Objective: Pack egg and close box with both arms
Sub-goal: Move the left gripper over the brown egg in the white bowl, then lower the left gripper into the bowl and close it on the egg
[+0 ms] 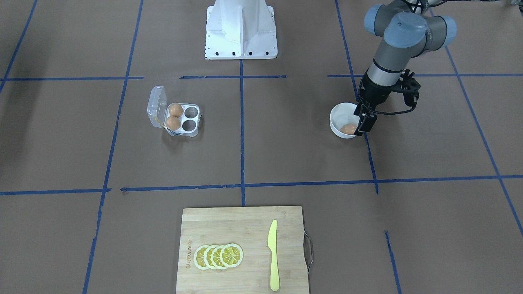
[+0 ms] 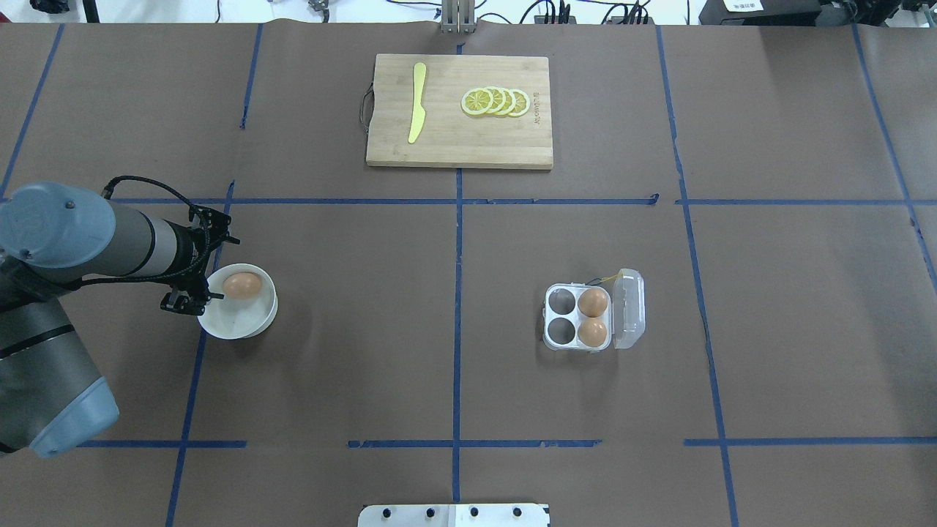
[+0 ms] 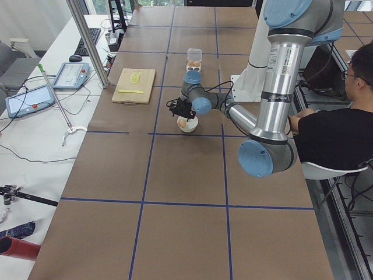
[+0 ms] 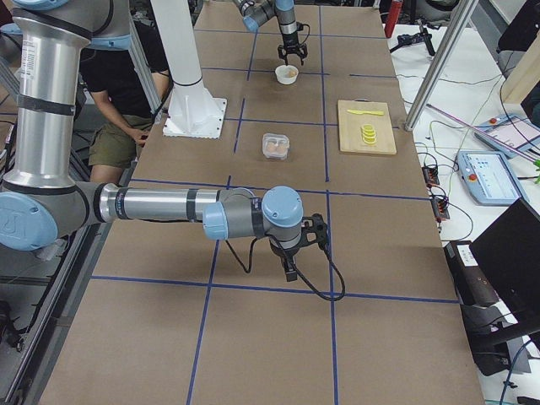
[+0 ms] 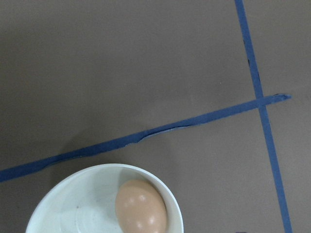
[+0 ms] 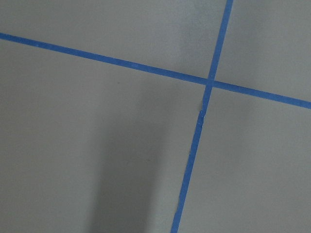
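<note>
The egg (image 1: 348, 129) lies in a round white bowl (image 1: 338, 115); it also shows in the overhead view (image 2: 241, 285) and at the bottom of the left wrist view (image 5: 141, 207). My left gripper (image 1: 363, 127) hangs open at the bowl's edge, just beside the egg and apart from it. The box (image 2: 550, 323) stands open with its clear lid (image 2: 629, 307) raised. It holds two brown eggs (image 2: 593, 301) and has two empty cups. My right gripper (image 4: 289, 270) shows only in the right side view, low over bare table; it is open.
A wooden cutting board (image 1: 229, 228) with lemon slices (image 1: 218, 256) and a yellow knife (image 1: 273, 255) lies at the far side from the robot. The white pedestal base (image 1: 241, 32) stands at the robot's side. A seated person (image 3: 332, 134) is beside the table.
</note>
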Available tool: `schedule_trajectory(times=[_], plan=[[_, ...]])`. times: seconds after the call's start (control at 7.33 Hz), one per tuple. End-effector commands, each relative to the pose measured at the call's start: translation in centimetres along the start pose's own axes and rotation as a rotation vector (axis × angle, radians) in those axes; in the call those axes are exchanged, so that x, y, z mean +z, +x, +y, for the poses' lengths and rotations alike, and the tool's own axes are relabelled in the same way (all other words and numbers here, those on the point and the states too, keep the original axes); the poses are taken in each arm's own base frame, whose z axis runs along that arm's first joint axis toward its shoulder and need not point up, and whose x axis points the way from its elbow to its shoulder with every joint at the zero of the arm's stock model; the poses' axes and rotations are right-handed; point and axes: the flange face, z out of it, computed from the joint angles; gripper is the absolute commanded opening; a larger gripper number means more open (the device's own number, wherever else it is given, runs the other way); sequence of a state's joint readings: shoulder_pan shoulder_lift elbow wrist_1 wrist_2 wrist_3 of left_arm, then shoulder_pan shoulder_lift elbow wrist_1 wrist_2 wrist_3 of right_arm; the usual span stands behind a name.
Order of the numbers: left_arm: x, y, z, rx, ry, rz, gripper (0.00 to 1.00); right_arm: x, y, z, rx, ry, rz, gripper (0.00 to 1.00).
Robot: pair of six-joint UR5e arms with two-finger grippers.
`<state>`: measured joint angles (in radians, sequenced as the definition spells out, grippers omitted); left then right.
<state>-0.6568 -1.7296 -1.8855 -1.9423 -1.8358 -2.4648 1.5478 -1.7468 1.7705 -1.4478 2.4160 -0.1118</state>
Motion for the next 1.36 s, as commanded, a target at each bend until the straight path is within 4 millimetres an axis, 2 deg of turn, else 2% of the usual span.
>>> schedule_trajectory(times=[0.0, 0.14, 0.41, 0.82, 1.23], plan=[[1.1, -0.3, 0.5, 0.005, 0.003, -0.017, 0.87, -0.1, -0.1, -0.1, -0.008, 0.006, 0.001, 1.00], [1.8, -0.4, 0.7, 0.006, 0.005, -0.027, 0.86, -0.1, -0.1, -0.2, -0.021, 0.019, 0.002, 1.00], [1.8, -0.5, 0.8, -0.009, 0.004, -0.027, 0.83, -0.1, -0.1, -0.1, -0.025, 0.022, 0.002, 1.00], [2.9, -1.9, 1.3, -0.051, 0.009, -0.055, 0.79, -0.1, -0.1, -0.1, -0.023, 0.022, 0.002, 1.00], [2.5, -2.0, 1.5, -0.060, 0.002, -0.053, 0.76, 0.2, 0.2, 0.0, -0.018, 0.017, 0.000, 1.00]])
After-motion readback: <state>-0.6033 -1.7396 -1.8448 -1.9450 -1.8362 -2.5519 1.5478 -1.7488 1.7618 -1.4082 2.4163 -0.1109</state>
